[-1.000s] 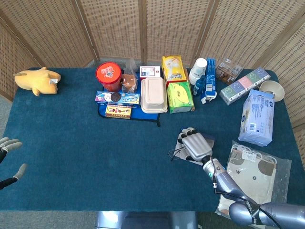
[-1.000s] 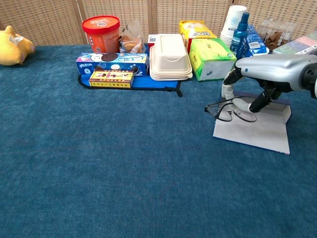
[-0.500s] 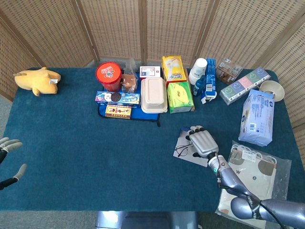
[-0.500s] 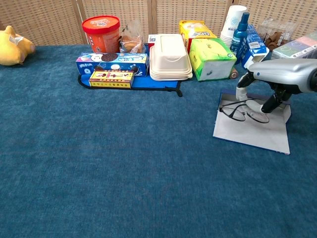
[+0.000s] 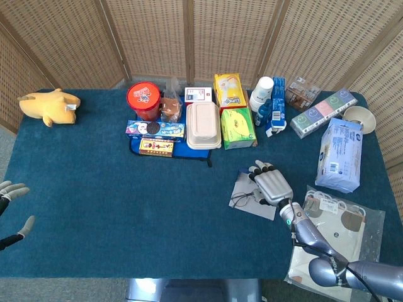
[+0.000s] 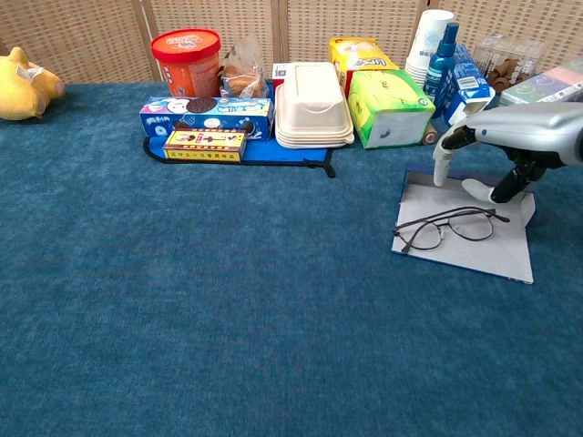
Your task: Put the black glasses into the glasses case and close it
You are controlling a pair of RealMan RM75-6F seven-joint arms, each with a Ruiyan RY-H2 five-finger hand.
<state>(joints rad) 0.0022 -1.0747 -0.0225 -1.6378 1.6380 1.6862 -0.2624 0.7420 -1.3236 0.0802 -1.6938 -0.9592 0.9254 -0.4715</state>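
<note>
— Chest view: fingers apart, holding nothing; right hand poised just above black glasses, lying on flat open glasses case.
— Placement step apparently done. Next: clear the frame, fold the flap over, press shut.
— Left hand?
— Idle at table edge, spread, empty.
</note>
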